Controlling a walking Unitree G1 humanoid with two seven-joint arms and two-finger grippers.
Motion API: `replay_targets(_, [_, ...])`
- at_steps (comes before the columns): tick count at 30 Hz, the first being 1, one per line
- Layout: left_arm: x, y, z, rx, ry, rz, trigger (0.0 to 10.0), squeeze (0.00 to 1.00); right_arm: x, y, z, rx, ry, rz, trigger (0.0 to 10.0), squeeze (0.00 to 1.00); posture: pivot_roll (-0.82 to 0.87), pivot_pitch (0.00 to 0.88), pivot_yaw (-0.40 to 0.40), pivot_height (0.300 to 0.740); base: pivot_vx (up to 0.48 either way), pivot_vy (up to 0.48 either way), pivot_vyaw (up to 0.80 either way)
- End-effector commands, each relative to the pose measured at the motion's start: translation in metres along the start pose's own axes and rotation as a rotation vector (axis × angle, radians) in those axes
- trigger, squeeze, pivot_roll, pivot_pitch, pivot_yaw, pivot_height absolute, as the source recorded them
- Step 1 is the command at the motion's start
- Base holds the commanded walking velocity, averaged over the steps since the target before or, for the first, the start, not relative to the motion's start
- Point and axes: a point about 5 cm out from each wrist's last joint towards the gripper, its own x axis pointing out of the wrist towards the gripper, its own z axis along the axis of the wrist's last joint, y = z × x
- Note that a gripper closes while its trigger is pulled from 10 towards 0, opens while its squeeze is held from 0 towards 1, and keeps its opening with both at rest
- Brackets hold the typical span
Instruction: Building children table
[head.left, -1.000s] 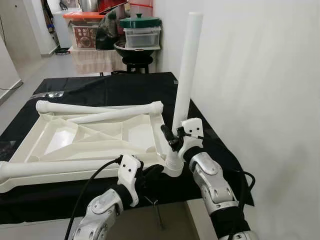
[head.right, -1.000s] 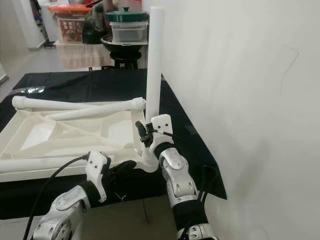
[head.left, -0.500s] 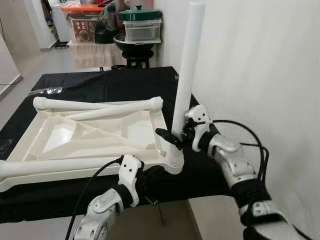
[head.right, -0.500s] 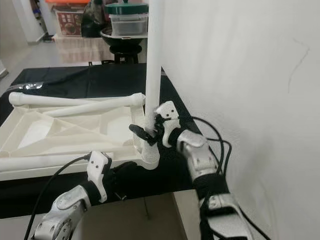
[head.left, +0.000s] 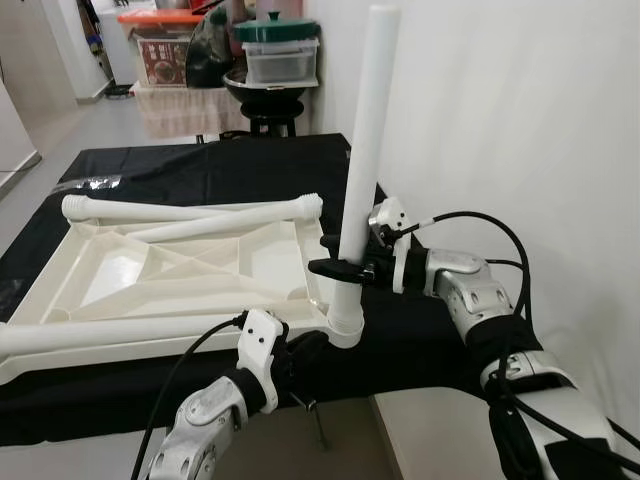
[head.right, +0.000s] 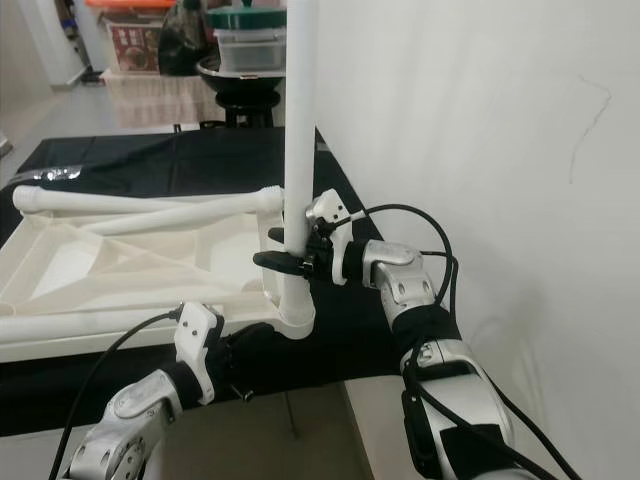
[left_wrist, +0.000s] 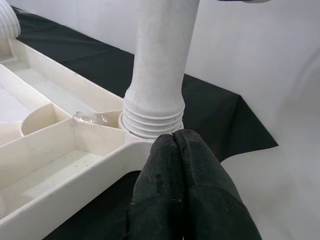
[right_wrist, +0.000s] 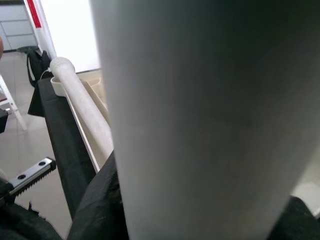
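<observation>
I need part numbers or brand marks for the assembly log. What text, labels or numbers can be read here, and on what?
None can be read.
White table leg, held upright by the right gripper: no marking.
Upturned white tabletop: no marking.
Box under the orange lid in the background: a patterned front, too small and blurred to read.

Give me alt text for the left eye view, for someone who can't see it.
The right gripper grasps an upright white table leg standing in the near right corner of an upside-down white tabletop on a black-covered table. The left gripper sits below that corner at the table's near edge. Other legs lie flat on the tabletop.
</observation>
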Motion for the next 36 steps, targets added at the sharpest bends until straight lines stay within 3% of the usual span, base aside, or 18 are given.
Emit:
replay_targets(1, [0.000,0.000,-0.002,-0.001,0.007,0.003,10.0,0.00,0.005,0.003,-0.003,0.008,0.003,0.023,0.0,0.00,-0.05,0.000,-0.039,0.740,0.000,0.000,0.00])
replay_targets(7, [0.000,-0.001,-0.002,-0.003,0.005,0.002,10.0,0.00,-0.002,-0.002,-0.007,0.025,-0.030,-0.051,0.0,0.00,-0.06,0.000,-0.034,0.740,0.000,0.000,0.00])
replay_targets(8, [0.000,-0.001,-0.001,-0.002,0.004,0.002,10.0,0.00,-0.009,-0.002,-0.018,0.028,-0.015,-0.156,0.0,0.00,-0.05,0.000,-0.038,0.740,0.000,0.000,0.00])
replay_targets(12, [-0.001,-0.001,-0.001,-0.001,0.003,0.002,10.0,0.00,-0.012,-0.001,-0.024,0.027,0.006,-0.207,0.0,0.00,-0.05,0.000,-0.038,0.740,0.000,0.000,0.00])
replay_targets(13, [-0.002,0.000,0.000,-0.008,-0.001,0.004,10.0,0.00,0.005,0.010,-0.054,0.162,0.016,-0.559,0.0,0.00,-0.11,0.000,-0.031,0.740,0.000,0.000,0.00])
replay_targets(14, [-0.003,0.001,0.000,-0.014,-0.005,0.005,10.0,0.00,0.022,0.035,-0.079,0.227,0.100,-0.680,0.0,0.00,-0.10,0.000,-0.019,0.740,0.000,0.000,0.00])
replay_targets(15, [-0.002,0.001,0.001,-0.019,-0.006,0.001,10.0,0.00,0.038,0.058,-0.089,0.263,0.102,-0.715,0.0,0.00,-0.07,0.000,-0.024,0.740,0.000,0.000,0.00])
replay_targets(17, [-0.002,0.001,0.001,-0.019,-0.006,0.001,10.0,0.00,0.038,0.058,-0.089,0.263,0.102,-0.715,0.0,0.00,-0.07,0.000,-0.024,0.740,0.000,0.000,0.00])
replay_targets(18, [-0.001,0.001,0.001,-0.007,0.002,-0.005,10.0,0.00,0.050,0.069,-0.085,0.177,0.107,-0.697,0.0,0.00,-0.07,0.000,-0.012,0.740,0.000,0.000,0.00])
replay_targets(20, [-0.001,0.001,0.000,0.007,0.008,-0.004,10.0,0.00,0.055,0.070,-0.079,0.142,0.085,-0.643,0.0,0.00,-0.08,0.000,-0.010,0.740,0.000,0.000,0.00])
replay_targets(25, [-0.002,0.004,0.000,0.001,0.003,0.009,10.0,0.00,0.053,0.057,-0.078,0.129,0.087,-0.645,0.0,0.00,-0.07,0.000,-0.024,0.740,0.000,0.000,0.00])
replay_targets(26, [-0.001,0.005,0.001,0.000,-0.003,0.015,10.0,0.00,0.050,0.053,-0.077,0.121,0.087,-0.660,10.0,0.00,-0.08,0.000,-0.023,0.740,0.000,0.000,0.00])
replay_targets(31, [0.000,0.005,0.001,-0.001,-0.004,0.019,10.0,0.00,0.049,0.054,-0.070,0.101,0.073,-0.660,10.0,0.00,-0.08,0.000,-0.021,0.740,0.000,0.000,0.00])
replay_targets(32, [0.000,0.005,0.001,-0.001,-0.004,0.019,10.0,0.00,0.048,0.054,-0.067,0.092,0.058,-0.645,10.0,1.00,-0.08,0.000,-0.021,0.740,0.000,0.000,0.00])
replay_targets(36, [0.001,0.006,0.001,-0.002,-0.002,0.017,10.0,0.00,0.048,0.049,-0.054,0.082,0.011,-0.579,10.0,1.00,-0.08,0.000,-0.021,0.740,0.000,0.000,0.00])
